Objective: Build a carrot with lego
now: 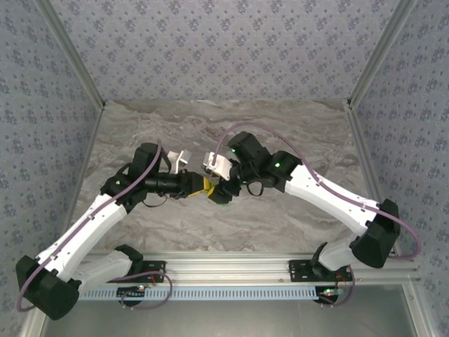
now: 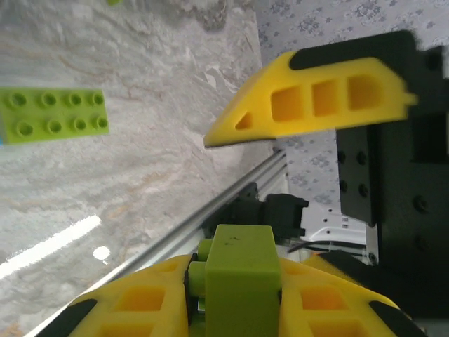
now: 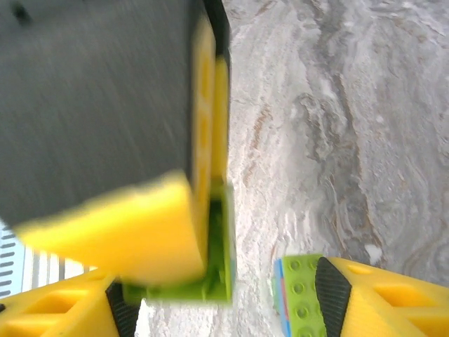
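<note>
In the top view you had even, fairly bright light from above; the arms (image 1: 91,225) threw only soft, faint shadows on the counter (image 1: 280,217). From the left wrist you saw a white streak of glare on the polished stone, and the yellow-green brick (image 2: 242,270) nearest the lens was a little soft. Your right wrist picture was smeared, probably by motion: the dark housing (image 3: 91,91) had softened edges.

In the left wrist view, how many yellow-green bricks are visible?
2. A long brick lies on the table, at left; a second brick is clamped between the left fingers, at the bottom. A green speck at the top edge may be another.
</note>
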You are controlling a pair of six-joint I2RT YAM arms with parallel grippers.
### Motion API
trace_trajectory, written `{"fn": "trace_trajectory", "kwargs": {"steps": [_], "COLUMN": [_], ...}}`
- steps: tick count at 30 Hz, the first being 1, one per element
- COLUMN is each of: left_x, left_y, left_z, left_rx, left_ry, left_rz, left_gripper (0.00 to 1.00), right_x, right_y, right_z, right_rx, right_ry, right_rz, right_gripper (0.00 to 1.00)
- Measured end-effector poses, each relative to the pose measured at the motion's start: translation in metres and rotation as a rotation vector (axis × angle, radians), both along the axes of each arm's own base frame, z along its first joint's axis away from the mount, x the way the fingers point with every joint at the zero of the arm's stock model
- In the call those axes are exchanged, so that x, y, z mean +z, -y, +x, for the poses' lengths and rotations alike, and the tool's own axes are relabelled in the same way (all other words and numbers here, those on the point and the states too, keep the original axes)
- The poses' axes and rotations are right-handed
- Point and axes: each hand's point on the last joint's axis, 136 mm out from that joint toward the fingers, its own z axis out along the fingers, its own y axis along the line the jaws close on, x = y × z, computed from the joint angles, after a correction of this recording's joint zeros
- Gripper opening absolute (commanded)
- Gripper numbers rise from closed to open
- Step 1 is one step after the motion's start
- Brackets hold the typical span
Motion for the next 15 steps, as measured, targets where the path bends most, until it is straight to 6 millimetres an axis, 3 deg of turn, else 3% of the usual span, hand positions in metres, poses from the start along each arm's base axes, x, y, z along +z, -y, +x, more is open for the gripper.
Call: {"fn": "trace_trajectory", "kwargs": {"steps": [3,6,9,12,15], "left_x": [0.006,0.005,0.016,0.038,0.063], "left_y": [-0.007,-0.016,-0.024,-0.027,-0.023], "left_z": [0.006,0.012,0.016,0.010,-0.005], "left_rx": [-0.002,-0.001,0.009,-0.011,-0.060], "left_ry": [0.112,0.240,0.398,0.612,0.859], "left_rz": [0.059,0.124,0.149,0.114,0.074], "left_gripper": [0.21,0.18,0.25,0.30,0.31], "right_x": [0.017,0.046,0.066,0.066,0.050], "right_y": [0.026,0.058,0.084,0.098,0.099], "right_z": [0.011,0.029,0.049,0.070,0.086], "right_rx": [-0.080,-0.217,-0.377,-0.511,-0.606], "right_ry": [-0.001,-0.015,-0.105,-0.284,-0.524], "right_rz": [0.072,0.198,0.319,0.412,0.477], "right_gripper": [0.75,0.77,0.77,0.73,0.72]}}
